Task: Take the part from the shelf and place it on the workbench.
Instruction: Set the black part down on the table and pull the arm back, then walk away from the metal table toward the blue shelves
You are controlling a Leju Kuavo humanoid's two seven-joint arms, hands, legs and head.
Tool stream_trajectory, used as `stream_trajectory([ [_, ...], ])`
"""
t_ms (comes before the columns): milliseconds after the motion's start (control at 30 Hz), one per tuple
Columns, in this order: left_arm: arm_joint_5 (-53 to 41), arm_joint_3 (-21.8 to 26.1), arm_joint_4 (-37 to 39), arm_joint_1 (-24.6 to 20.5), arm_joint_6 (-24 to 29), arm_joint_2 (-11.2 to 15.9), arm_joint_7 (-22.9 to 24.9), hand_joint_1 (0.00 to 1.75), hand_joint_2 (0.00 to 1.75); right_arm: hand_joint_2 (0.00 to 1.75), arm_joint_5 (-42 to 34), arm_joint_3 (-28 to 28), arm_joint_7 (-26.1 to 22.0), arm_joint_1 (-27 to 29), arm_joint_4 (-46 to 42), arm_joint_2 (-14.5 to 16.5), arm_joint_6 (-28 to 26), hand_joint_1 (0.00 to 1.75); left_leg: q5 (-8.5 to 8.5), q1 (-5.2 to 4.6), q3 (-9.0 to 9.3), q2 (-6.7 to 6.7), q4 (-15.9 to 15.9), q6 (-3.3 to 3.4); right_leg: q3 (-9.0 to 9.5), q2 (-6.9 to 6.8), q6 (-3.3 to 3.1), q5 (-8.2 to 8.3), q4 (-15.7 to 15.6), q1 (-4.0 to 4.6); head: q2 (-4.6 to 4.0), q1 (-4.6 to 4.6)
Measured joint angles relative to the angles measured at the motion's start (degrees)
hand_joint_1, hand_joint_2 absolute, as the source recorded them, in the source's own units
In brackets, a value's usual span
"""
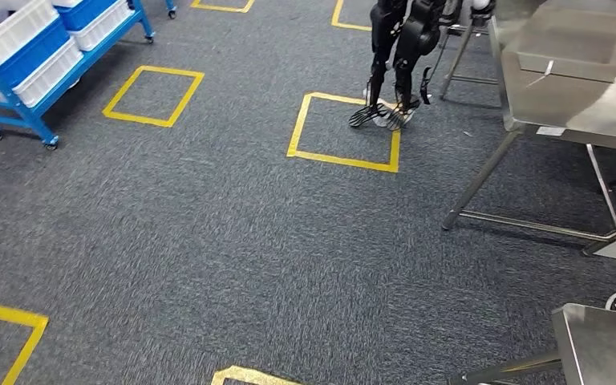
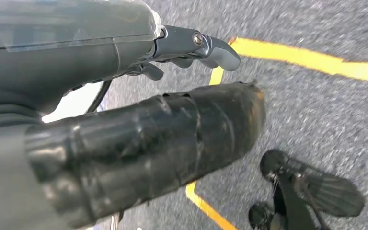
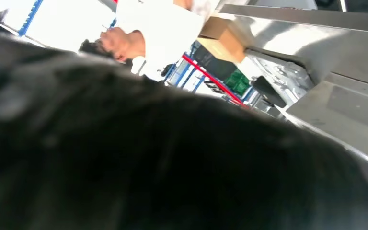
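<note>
The left hand is seen over grey carpet w/ yellow tape squares, fingers nearly straight, nothing held. The right hand is a dark blur close to the lens, so its state can't be told; no part can be made out. A steel workbench stands at right, a blue shelf cart w/ white bins at far left, and another robot's legs btwn them.
</note>
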Motion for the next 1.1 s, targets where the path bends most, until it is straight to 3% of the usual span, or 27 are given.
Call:
stream_trajectory([
  [33,0.0,0.0,0.0,0.1,0.0,0.0,0.0,0.0,0.0,0.0,-0.1,0.0,0.0,0.1,-0.1,0.0,-0.1,0.0,-0.21,-0.04,-0.23,0.49,0.3,-0.3,0.14,-0.79,-0.3,0.13,-0.2,-0.01,-0.01,-0.01],
  [67,0.0,0.0,0.0,0.1,0.0,0.0,-0.1,0.0,0.0,0.0,-0.1,-0.1,0.1,0.2,-0.2,-0.2,-0.1,0.0,-1.01,-0.14,-0.76,1.86,1.3,-0.59,0.3,-1.61,-0.71,0.25,-0.5,-0.02,-0.01,-0.03],
  [133,0.0,0.0,0.0,0.0,-0.1,-0.1,-0.2,0.0,0.0,0.0,-0.4,-0.2,0.1,0.5,-0.5,-0.6,-0.3,0.0,-4.3,-0.21,-3.17,5.62,6.7,-0.99,0.52,-3.38,-1.37,0.32,-0.8,0.21,-0.01,-0.07],
  [167,0.0,0.0,0.0,0.0,-0.2,-0.1,-0.2,0.0,0.0,0.0,-0.5,-0.3,0.1,0.5,-0.6,-0.9,-0.4,0.0,-6.2,-0.07,-4.92,6.68,10.4,-1.12,0.52,-4.22,-1.58,0.26,-0.8,0.39,-0.01,-0.08],
  [233,0.0,0.0,0.0,0.0,-0.2,-0.1,-0.2,0.0,0.0,0.0,-0.7,-0.4,0.2,0.7,-0.6,-1.1,-0.4,0.0,-7.96,0.18,-7.3,7.27,15.8,-1.25,0.51,-5.88,-1.74,0.14,-0.6,0.63,0.0,-0.08],
  [267,0.0,0.0,0.0,0.0,-0.2,-0.1,-0.1,0.0,0.0,0.0,-0.8,-0.4,0.2,0.9,-0.7,-1.1,-0.4,0.0,-7.29,0.25,-7.05,7.38,15.5,-1.27,0.51,-6.65,-1.75,0.07,-0.5,0.68,-0.01,-0.08],
  [300,0.0,0.0,0.0,0.1,-0.2,-0.1,0.1,0.0,0.0,0.0,-0.8,-0.4,0.2,1.1,-0.8,-1.1,-0.4,0.0,-5.73,0.27,-5.69,7.69,13.1,-1.25,0.53,-7.38,-1.73,-0.04,-0.4,0.7,-0.01,-0.08],
  [367,0.0,0.0,0.0,0.0,0.0,-0.1,0.5,0.0,0.0,0.0,-0.9,-0.5,0.2,1.4,-1.0,-1.2,-0.4,0.0,-2.64,-0.06,-1.44,9.93,5.4,-0.95,0.63,-8.69,-1.48,-0.39,-0.1,0.85,-0.01,-0.08],
  [433,0.0,0.0,0.0,0.0,0.2,-0.1,0.7,0.0,0.0,0.0,-0.9,-0.9,0.3,1.6,-1.0,-1.3,-0.4,0.0,-1.66,-0.52,0.79,11.62,0.9,-0.34,0.73,-9.82,-1.08,-0.64,0.2,1.12,-0.01,-0.06],
  [500,0.0,0.0,0.0,0.0,0.3,-0.1,0.6,0.0,0.0,0.0,-0.8,-1.1,0.3,1.9,-1.1,-1.4,-0.4,0.0,-1.51,-0.74,0.79,10.73,0.3,0.35,0.95,-10.99,-0.61,-0.64,0.1,1.18,0.0,-0.06],
  [533,0.0,0.0,0.0,0.0,0.2,-0.1,0.5,0.0,0.0,0.0,-0.8,-1.2,0.3,2.1,-1.2,-1.4,-0.4,0.0,-1.26,-0.69,0.93,10.14,0.0,0.68,1.06,-10.95,-0.33,-0.83,0.1,1.02,0.0,-0.07],
  [600,0.0,0.0,0.0,0.0,0.1,-0.1,0.2,0.0,0.0,0.0,-0.9,-1.3,0.3,2.5,-1.3,-1.7,-0.4,0.0,-0.72,-0.45,1.27,8.96,-0.7,1.38,0.25,-8.44,0.13,-2.74,2.5,0.63,0.0,-0.01],
  [667,0.0,0.0,0.0,-0.1,0.0,-0.1,0.0,0.0,0.0,0.0,-1.0,-1.4,0.3,2.8,-1.4,-2.2,-0.5,0.0,-0.45,-0.33,1.29,7.79,-0.9,1.74,-2.74,-5.05,0.4,-6.29,8.9,0.4,0.0,0.04],
  [733,0.0,0.0,0.0,-0.1,0.0,-0.1,-0.1,0.0,0.0,0.0,-1.0,-1.4,0.4,3.3,-1.4,-2.4,-0.5,0.0,-0.39,-0.35,1.2,6.47,-0.8,1.83,-5.78,-4.04,0.61,-8.3,15.0,0.38,0.0,0.07],
  [767,0.0,0.0,0.0,-0.1,0.0,-0.1,-0.1,0.0,0.0,0.0,-1.1,-1.4,0.4,3.6,-1.4,-2.4,-0.6,0.0,-0.39,-0.36,1.19,5.75,-0.7,1.83,-6.16,-3.9,0.64,-7.7,15.5,0.35,0.0,0.08],
  [800,0.0,0.0,0.0,-0.1,0.0,-0.1,-0.1,0.0,0.0,0.0,-1.1,-1.4,0.5,3.8,-1.4,-2.5,-0.7,0.0,-0.41,-0.36,1.2,4.99,-0.5,1.8,-5.51,-3.76,0.63,-6.11,13.8,0.3,0.0,0.08],
  [867,0.0,0.0,0.0,0.0,0.0,-0.1,0.1,0.0,0.0,0.0,-1.3,-1.4,0.6,4.0,-1.5,-2.8,-1.1,0.0,-0.51,-0.4,1.19,3.45,-0.2,1.57,-2.11,-2.15,0.51,-2.1,6.4,0.09,0.0,0.09],
  [933,0.0,0.0,0.0,-0.1,0.0,-0.1,0.3,0.0,0.0,0.0,-1.4,-1.5,0.7,4.4,-1.5,-3.3,-1.5,0.0,-0.45,-0.42,0.74,2.09,0.2,1.08,0.21,-0.31,0.33,-0.6,1.2,0.02,0.0,0.07],
  [967,0.0,0.0,0.0,-0.1,0.0,-0.1,0.4,0.0,0.0,0.0,-1.6,-1.5,0.8,4.7,-1.5,-3.4,-1.7,0.0,-0.31,-0.36,0.41,1.42,0.2,0.74,0.48,0.01,0.17,-0.82,0.5,0.12,0.0,0.06],
  [1033,0.0,0.1,0.0,0.1,0.0,-0.1,0.4,0.0,0.0,0.0,-1.9,-1.5,1.0,5.3,-1.6,-3.6,-2.2,0.0,-0.08,-0.2,-0.17,0.58,0.2,0.04,0.62,-1.34,-0.4,-0.56,0.1,0.16,0.0,0.08],
  [1100,0.0,0.1,0.0,0.1,0.0,-0.1,0.4,0.0,0.0,0.0,-2.1,-1.5,1.1,6.0,-1.6,-3.8,-3.0,0.0,-1.53,-0.27,-1.16,2.94,2.1,-0.65,0.85,-2.79,-1.18,-0.29,-0.5,0.05,0.0,0.04],
])
